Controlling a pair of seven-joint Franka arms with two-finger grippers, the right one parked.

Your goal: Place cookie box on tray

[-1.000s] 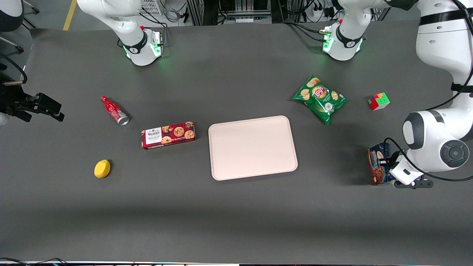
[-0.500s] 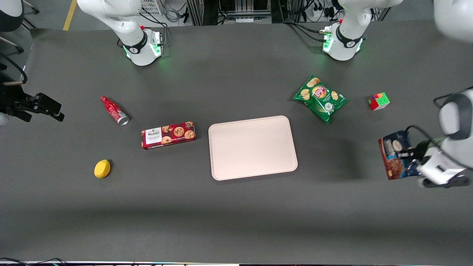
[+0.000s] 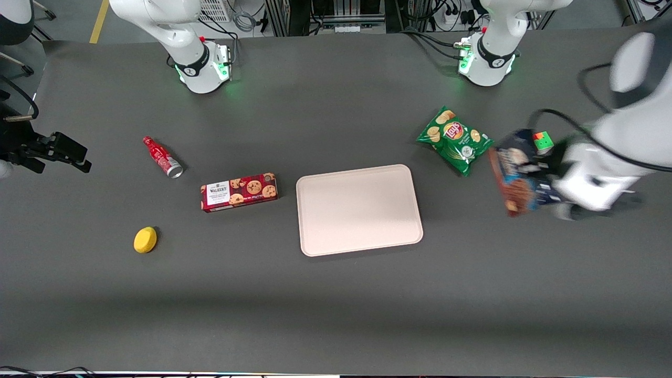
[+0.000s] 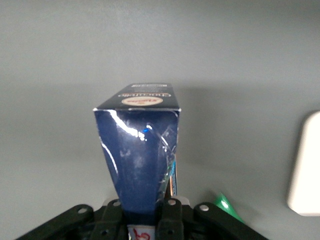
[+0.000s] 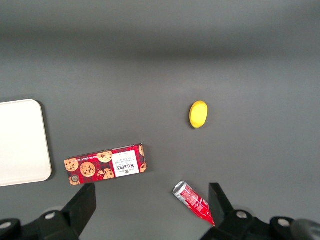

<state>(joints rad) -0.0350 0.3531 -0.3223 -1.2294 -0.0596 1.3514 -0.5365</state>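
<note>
The fingers (image 4: pixel 169 212) of the gripper (image 4: pixel 142 215) are clamped on the two broad faces of the cookie box (image 4: pixel 141 150), around the middle of its length, so the box lies across them with its labelled end out to one side. In the front view the gripper (image 3: pixel 543 181) holds the cookie box (image 3: pixel 517 176) in the air above the table (image 3: pixel 336 315), toward the working arm's end. The box is tilted there and is blurred. It hangs just beside the green chips bag (image 3: pixel 455 139), and the colour cube (image 3: pixel 543 142) shows just at its upper edge. The tray (image 3: pixel 359 210) lies flat on the table, apart from the box, with nothing on it.
</note>
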